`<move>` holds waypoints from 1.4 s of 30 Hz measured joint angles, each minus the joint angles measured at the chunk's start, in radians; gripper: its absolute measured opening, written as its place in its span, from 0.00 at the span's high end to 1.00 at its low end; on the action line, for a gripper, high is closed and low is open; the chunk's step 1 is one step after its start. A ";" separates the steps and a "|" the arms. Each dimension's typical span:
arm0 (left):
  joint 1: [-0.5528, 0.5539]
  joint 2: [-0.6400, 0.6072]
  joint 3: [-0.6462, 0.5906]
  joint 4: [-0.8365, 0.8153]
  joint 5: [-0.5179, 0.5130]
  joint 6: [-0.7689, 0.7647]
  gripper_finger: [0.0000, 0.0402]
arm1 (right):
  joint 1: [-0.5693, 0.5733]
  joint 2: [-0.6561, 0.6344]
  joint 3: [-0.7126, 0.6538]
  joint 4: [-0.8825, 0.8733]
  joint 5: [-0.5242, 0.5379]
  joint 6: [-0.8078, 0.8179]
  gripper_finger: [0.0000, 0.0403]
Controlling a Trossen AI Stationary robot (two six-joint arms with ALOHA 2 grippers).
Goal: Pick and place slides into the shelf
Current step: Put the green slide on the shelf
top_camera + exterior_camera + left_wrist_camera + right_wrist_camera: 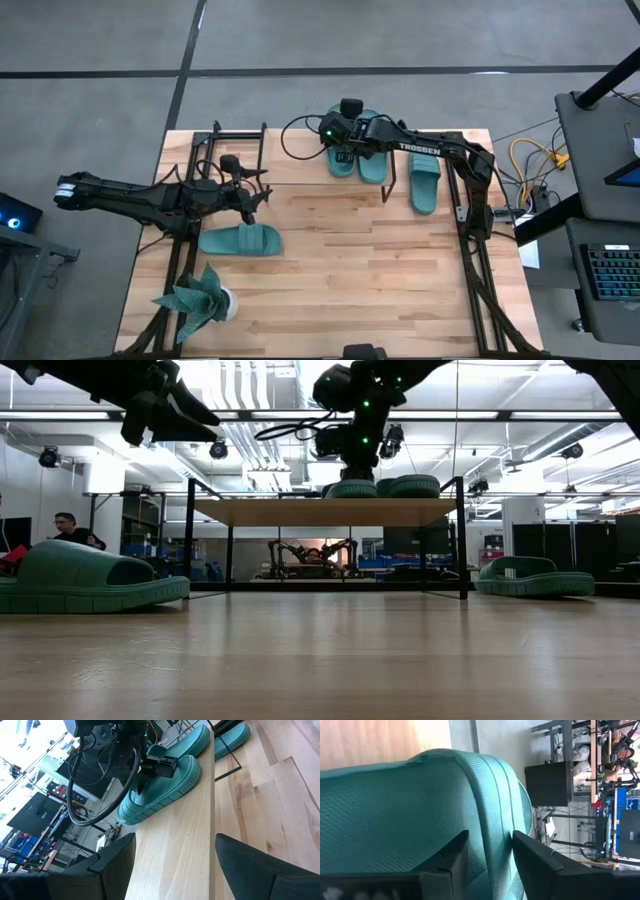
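Counter (330,260): a light-wood plank surface, seen from above as a rectangle set on a grey floor (100,50) marked with dark seams. Plant (197,298): spiky green leaves in a white pot, placed near the counter's front-left corner. Right of the counter — a dark side desk (600,140) on which a keyboard (612,272) is laid, with yellow cables (535,160) trailing between desk and counter. At the far left edge, a dark device with a blue light (12,215) is seen. Room behind, level view — ceiling ducts and strip lights (250,400), and a person (68,530) seated at far left.
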 joint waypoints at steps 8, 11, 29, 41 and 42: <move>0.000 0.000 0.000 0.000 0.000 0.000 0.36 | 0.023 -0.031 0.000 -0.027 -0.007 0.004 0.64; 0.000 0.000 0.000 0.000 0.000 0.000 0.36 | 0.031 -0.057 0.000 -0.027 -0.041 0.005 0.64; 0.000 0.000 0.000 0.010 0.001 0.000 0.36 | 0.180 -0.277 0.000 -0.247 -0.108 0.263 0.69; -0.001 -0.006 0.000 0.031 0.063 -0.004 0.36 | 0.411 -0.485 -0.094 -0.622 0.000 0.625 0.71; -0.001 -0.005 0.000 0.034 0.063 -0.005 0.36 | 0.431 -0.503 -0.121 -0.642 0.004 0.647 0.72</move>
